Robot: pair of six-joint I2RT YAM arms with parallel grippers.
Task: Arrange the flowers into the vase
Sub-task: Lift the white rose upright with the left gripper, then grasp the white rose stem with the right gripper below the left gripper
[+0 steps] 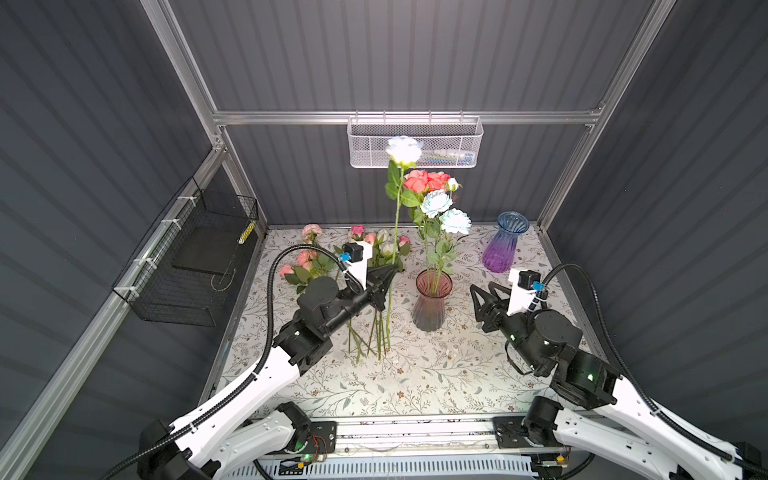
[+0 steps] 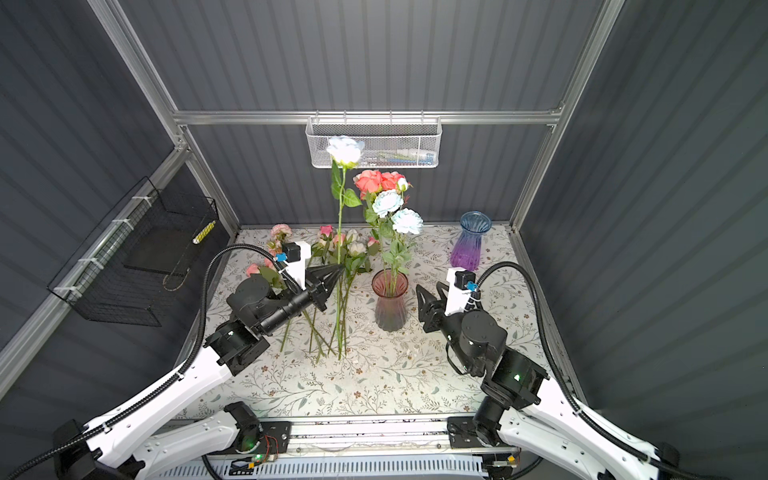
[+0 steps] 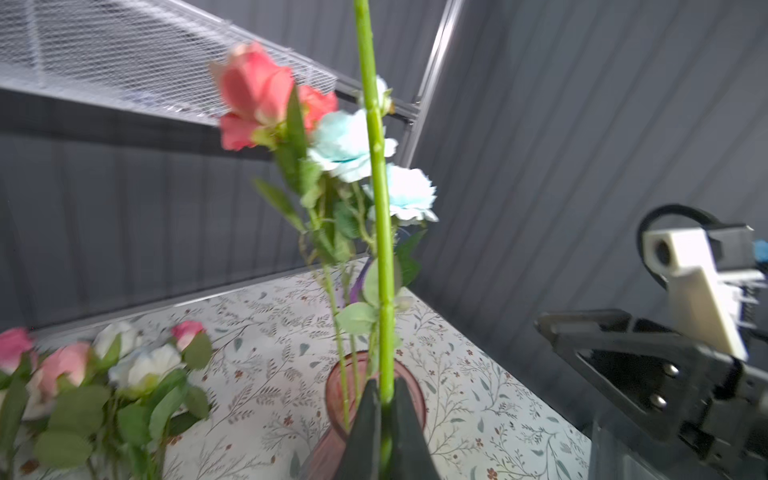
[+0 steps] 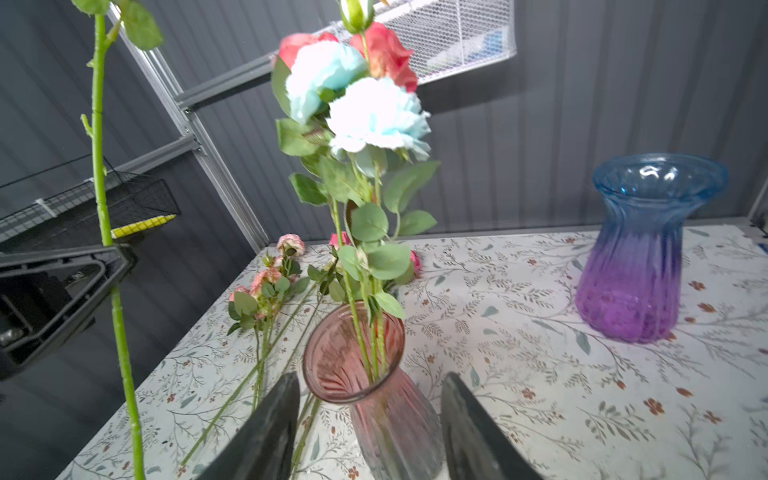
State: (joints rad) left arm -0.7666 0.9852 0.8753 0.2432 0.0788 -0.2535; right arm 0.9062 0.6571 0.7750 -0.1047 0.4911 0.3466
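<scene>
My left gripper (image 1: 390, 271) (image 3: 385, 388) is shut on the long green stem (image 3: 380, 187) of a white rose (image 1: 404, 149) (image 2: 345, 150). It holds the rose upright, just left of the pink glass vase (image 1: 432, 303) (image 2: 390, 305) (image 4: 374, 415). Coral (image 1: 426, 180) and pale blue (image 1: 436, 203) flowers stand in that vase. More pink and cream flowers (image 1: 374, 249) (image 4: 266, 286) lie on the table behind my left arm. My right gripper (image 1: 481, 291) (image 4: 371, 378) is open and empty, just right of the vase and apart from it.
A blue-and-purple vase (image 1: 505, 243) (image 4: 640, 257) stands empty at the back right. A white mesh basket (image 1: 415, 143) hangs on the back rail, behind the white bloom. A black wire basket (image 1: 195, 266) is fixed to the left wall. The table carries a floral cloth (image 1: 415, 374).
</scene>
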